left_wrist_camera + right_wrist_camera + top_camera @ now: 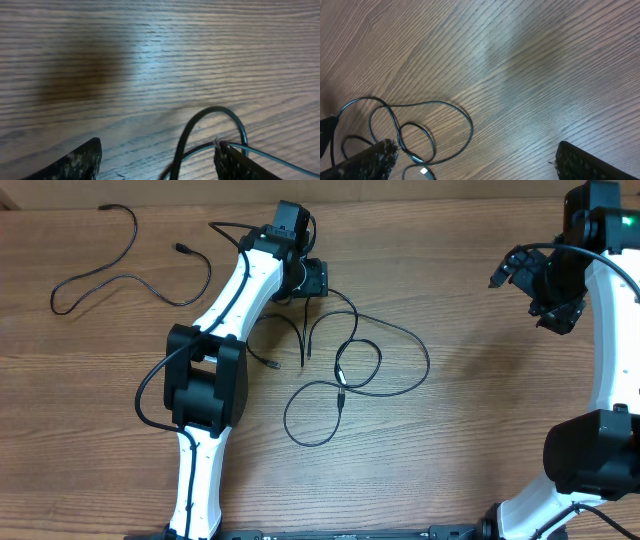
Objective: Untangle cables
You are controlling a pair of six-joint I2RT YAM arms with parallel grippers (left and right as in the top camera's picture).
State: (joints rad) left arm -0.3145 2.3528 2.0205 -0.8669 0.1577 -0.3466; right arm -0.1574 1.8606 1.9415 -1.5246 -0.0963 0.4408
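Okay, the wooden table [470, 460] carried two groups of thin black cord. The tangled cables [340, 377] lay in loose overlapping loops around the middle of the table, just right of the left arm [235, 300]. A small inline plug sat where the loops crossed, and a few free ends pointed down toward the near side beside the arm. A separate cable [186, 304] snaked alone across the far left corner, well apart from the tangle and clear of both arms.

The left gripper [312, 280] sat low over the far edge of the tangle. In the left wrist view its fingers [75, 160] stood apart with bare wood showing between them. One cord arched up in that gap, close against the right-hand finger. The jaws were not clamped on it, so this gripper counted as open with nothing held. Whether the cord touched the finger could not be told.

The right gripper [535, 290] hung over the far right side of the table, well apart from every cable. Its jaws were spread wide and held nothing. In the right wrist view the loops lay on the wood at the lower left, near one finger, with a small bright plug tip at the frame's bottom edge.
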